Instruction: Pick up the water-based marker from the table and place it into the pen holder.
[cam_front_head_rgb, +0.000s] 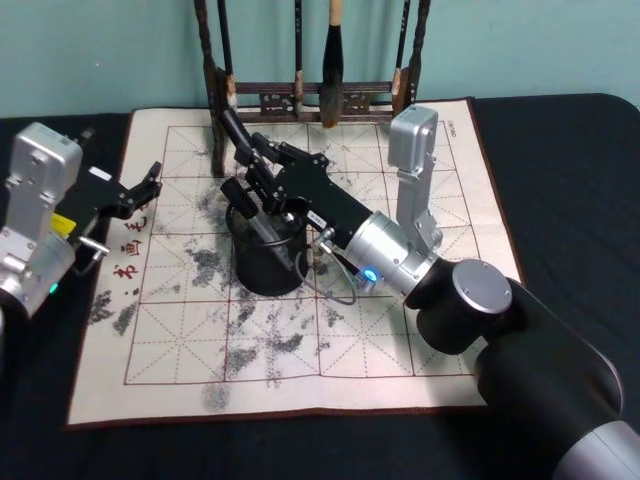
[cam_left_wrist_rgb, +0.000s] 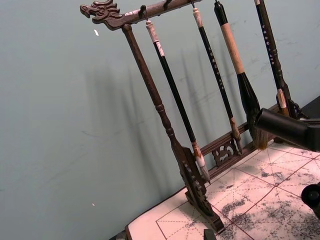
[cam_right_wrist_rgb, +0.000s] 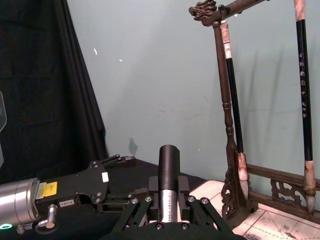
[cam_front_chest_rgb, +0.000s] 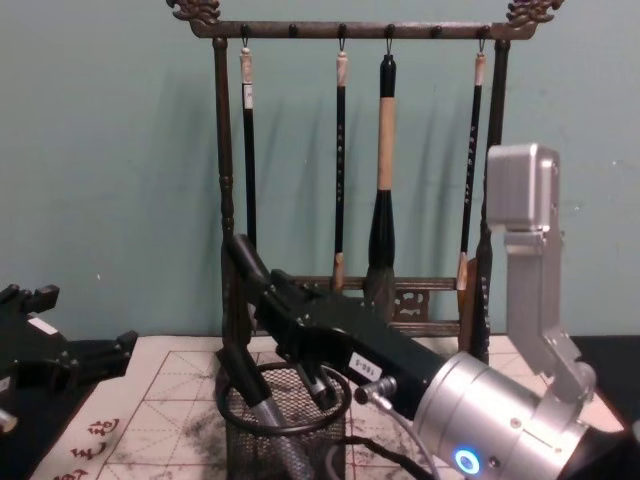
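Resting at the left edge of the mat (cam_front_head_rgb: 290, 385), the left gripper (cam_front_head_rgb: 150, 185) sits with its fingers spread wide and nothing between them, over the black cloth (cam_front_head_rgb: 560, 180) and the mat's border. To its right, near the mat's centre, stands the pen holder (cam_front_head_rgb: 268, 262), a black mesh cup. The water-based marker (cam_front_head_rgb: 243, 160) leans steeply in it: lower end down inside the mesh per the chest view, upper end projecting above the rim and tilted toward the brush rack (cam_front_chest_rgb: 360, 30). The right gripper (cam_front_head_rgb: 262, 185) is clamped narrowly on the marker's barrel just above the holder's rim, and its arm runs back to the lower right. Open mat lies in front of the holder and to its left. Behind it the rack with its hanging brushes (cam_front_chest_rgb: 385, 180) stands close along the far edge. Right of the holder a grey upright bracket (cam_front_head_rgb: 413, 165) rises from the right arm's wrist.
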